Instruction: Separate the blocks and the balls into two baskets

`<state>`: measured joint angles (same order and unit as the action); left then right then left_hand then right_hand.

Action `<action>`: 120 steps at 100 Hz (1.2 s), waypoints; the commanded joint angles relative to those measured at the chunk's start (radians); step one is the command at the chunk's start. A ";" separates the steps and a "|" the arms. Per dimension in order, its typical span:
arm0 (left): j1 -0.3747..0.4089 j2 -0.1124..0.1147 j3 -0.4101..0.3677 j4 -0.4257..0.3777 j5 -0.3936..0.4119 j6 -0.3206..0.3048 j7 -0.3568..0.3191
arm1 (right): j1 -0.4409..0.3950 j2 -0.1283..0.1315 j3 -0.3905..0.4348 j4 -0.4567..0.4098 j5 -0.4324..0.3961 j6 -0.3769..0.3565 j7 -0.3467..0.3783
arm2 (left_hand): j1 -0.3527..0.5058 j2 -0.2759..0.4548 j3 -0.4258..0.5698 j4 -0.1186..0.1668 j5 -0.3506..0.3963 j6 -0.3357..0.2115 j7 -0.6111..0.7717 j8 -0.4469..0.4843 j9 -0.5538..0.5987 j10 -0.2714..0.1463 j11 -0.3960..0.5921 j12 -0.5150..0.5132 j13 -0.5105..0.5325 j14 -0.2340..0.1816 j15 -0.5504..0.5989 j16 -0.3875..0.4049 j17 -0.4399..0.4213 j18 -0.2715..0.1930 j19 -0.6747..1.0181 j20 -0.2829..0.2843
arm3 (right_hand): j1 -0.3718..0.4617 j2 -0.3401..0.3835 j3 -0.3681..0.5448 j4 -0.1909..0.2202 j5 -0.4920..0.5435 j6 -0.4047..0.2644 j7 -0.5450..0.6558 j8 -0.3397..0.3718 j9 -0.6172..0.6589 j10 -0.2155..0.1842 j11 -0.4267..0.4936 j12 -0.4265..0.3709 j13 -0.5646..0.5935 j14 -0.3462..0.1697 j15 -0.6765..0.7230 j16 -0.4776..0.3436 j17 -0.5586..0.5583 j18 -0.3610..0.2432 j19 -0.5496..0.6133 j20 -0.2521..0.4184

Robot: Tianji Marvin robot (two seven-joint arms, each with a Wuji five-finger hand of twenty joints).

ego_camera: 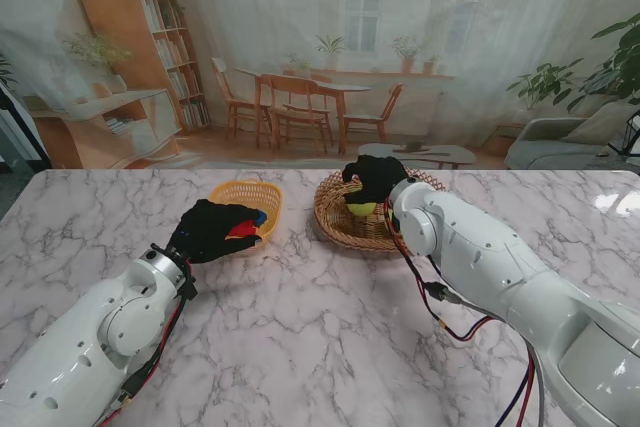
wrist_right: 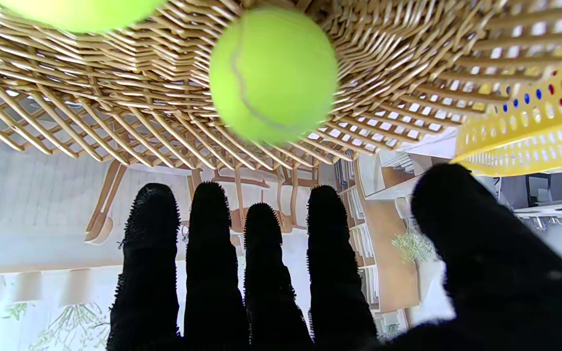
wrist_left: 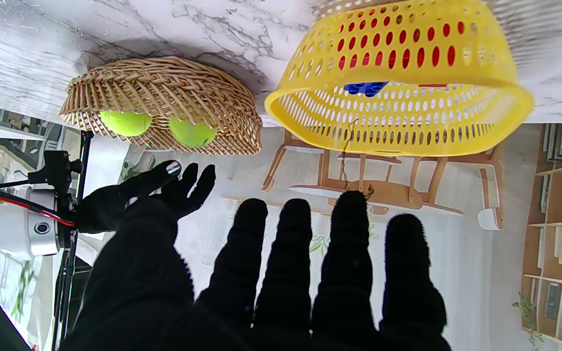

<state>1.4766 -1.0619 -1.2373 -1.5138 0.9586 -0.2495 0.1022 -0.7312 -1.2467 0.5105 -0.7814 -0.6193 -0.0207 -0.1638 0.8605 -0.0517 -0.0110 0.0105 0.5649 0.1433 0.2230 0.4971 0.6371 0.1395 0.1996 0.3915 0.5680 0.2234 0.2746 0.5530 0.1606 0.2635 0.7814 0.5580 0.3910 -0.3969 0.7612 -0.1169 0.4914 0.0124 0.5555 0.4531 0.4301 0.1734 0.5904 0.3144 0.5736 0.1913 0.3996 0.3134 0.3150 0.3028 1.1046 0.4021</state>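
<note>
Both baskets are sitting in the upper middle of the stand view, on the table (ego_camera: 300, 327): the yellow basket (ego_camera: 245, 187) left of centre and the wicker basket (ego_camera: 335, 222) right of centre, near each other but not touching.

The left hand (ego_camera: 212, 230) is hovering at the near rim of the yellow basket. Its fingers are lying straight and apart, and it is grasping nothing. The right hand (ego_camera: 375, 177) is hanging over the wicker basket, also released, with its fingers stretched out and a ball just beyond them.

I am counting two balls, both inside the wicker basket: one ball (wrist_left: 126, 123) and a second ball (wrist_left: 192, 131) beside it. For the blocks I am seeing a blue block (wrist_left: 365, 88) and a red block (ego_camera: 243, 228) in the yellow basket. The basket wall is hiding most of them, so there may be more. No loose piece is showing on the table.

The balls are looking like tennis balls: light, felt-covered, a little springy, and ready to roll. I would be wrapping the fingers around the middle. The blocks are looking like hard, light plastic with smooth faces, probably slippery, so pinching two opposite flat sides seems best.
</note>
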 commanded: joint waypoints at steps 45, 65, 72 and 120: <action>0.000 -0.002 0.005 0.002 -0.005 0.000 -0.015 | -0.166 0.099 0.219 -0.323 -0.090 0.018 0.123 | 0.004 0.039 -0.012 -0.012 0.018 0.000 0.007 -0.002 0.000 0.001 -0.003 0.008 -0.013 0.006 0.001 0.001 -0.016 0.018 -0.006 0.013 | -0.054 0.105 -0.202 0.044 -0.056 0.010 -0.116 -0.010 -0.068 0.005 -0.107 -0.047 -0.108 0.000 -0.116 -0.047 -0.143 0.024 -0.062 -0.049; -0.001 -0.005 0.008 0.002 -0.028 0.003 -0.017 | -0.297 0.125 0.347 -0.484 -0.130 -0.010 0.134 | 0.004 0.038 -0.012 -0.012 0.020 -0.001 0.008 -0.002 0.000 -0.004 -0.002 0.008 -0.020 0.004 -0.003 -0.001 -0.020 0.017 -0.008 0.012 | -0.032 0.115 -0.230 0.051 -0.035 0.011 -0.129 -0.009 -0.055 0.012 -0.115 -0.051 -0.109 0.005 -0.119 -0.045 -0.147 0.024 -0.064 -0.042; -0.002 -0.006 0.010 0.004 -0.031 0.002 -0.015 | -0.339 0.130 0.383 -0.530 -0.139 -0.033 0.134 | 0.005 0.039 -0.012 -0.012 0.018 0.001 0.007 -0.002 -0.004 -0.003 -0.003 0.008 -0.026 0.002 -0.005 -0.002 -0.022 0.016 -0.009 0.012 | -0.031 0.119 -0.240 0.053 -0.029 0.009 -0.132 -0.008 -0.043 0.008 -0.114 -0.050 -0.099 0.004 -0.116 -0.043 -0.141 0.026 -0.062 -0.039; -0.022 -0.023 0.045 0.040 -0.125 0.000 0.012 | -0.538 0.126 0.486 -0.674 -0.101 -0.131 0.057 | 0.012 0.042 -0.012 -0.012 0.031 -0.020 0.022 0.006 -0.055 -0.009 -0.007 0.005 -0.076 -0.005 -0.017 -0.011 -0.044 0.005 -0.020 0.012 | -0.022 0.143 -0.294 0.062 -0.009 -0.021 -0.169 -0.012 0.037 -0.031 -0.140 -0.058 -0.013 -0.020 -0.124 -0.033 -0.105 0.039 -0.062 -0.024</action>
<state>1.4563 -1.0765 -1.1977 -1.4785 0.8149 -0.2555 0.1328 -1.2521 -1.1141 1.0061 -1.4780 -0.7173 -0.1479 -0.0966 0.8605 -0.0517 -0.0110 0.0105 0.5891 0.1396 0.2346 0.4971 0.6196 0.1411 0.1983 0.3915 0.5150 0.2308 0.2721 0.5521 0.1323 0.2635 0.7813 0.5580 0.3770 -0.2928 0.4836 -0.0722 0.4720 0.0125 0.4072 0.4531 0.4424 0.1608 0.4713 0.2664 0.5245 0.1919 0.3255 0.2814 0.2044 0.3225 1.0532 0.3653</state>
